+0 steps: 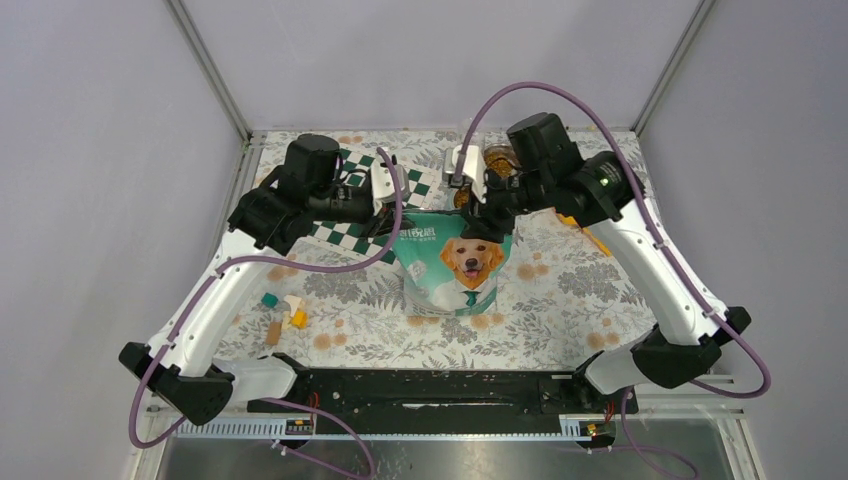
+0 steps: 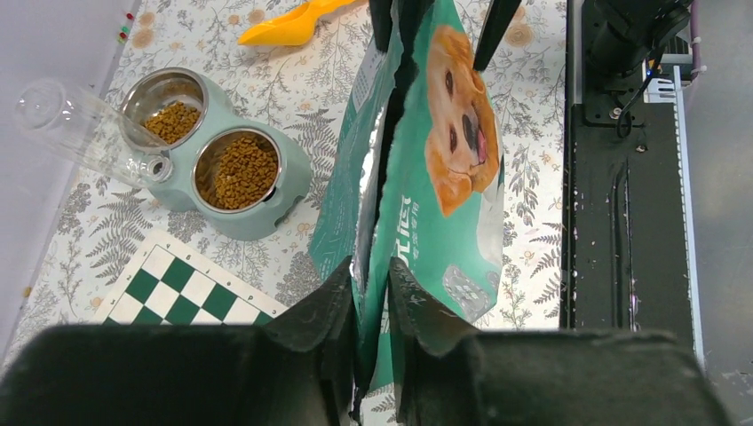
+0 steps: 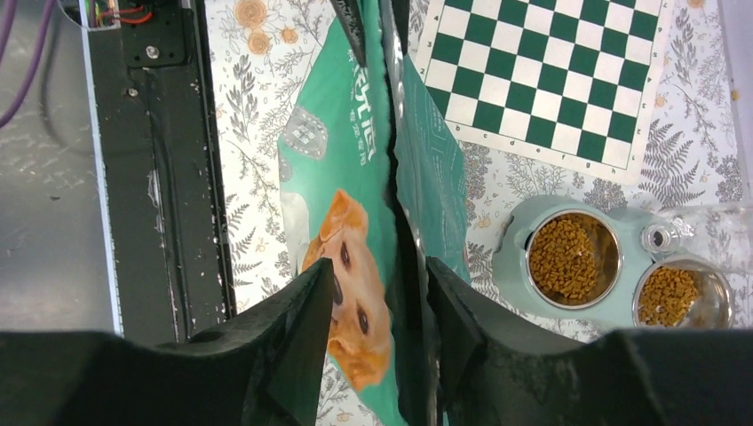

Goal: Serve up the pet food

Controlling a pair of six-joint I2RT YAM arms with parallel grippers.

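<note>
The top external view looks down from above and behind the near edge, taking in the whole bench [image 1: 570,300] from afar. The wrist views look steeply down past the left end effector [image 2: 368,297] and right end effector [image 3: 380,297], close over the bag [image 2: 444,160], facing opposite ways. Both share the feeder [image 2: 222,177] and chessboard [image 2: 182,288].

Pet food [image 2: 236,170]: loose brown-orange kibble in both steel bowls [image 2: 196,174] of a pale-green feeder [image 2: 266,218].
</note>
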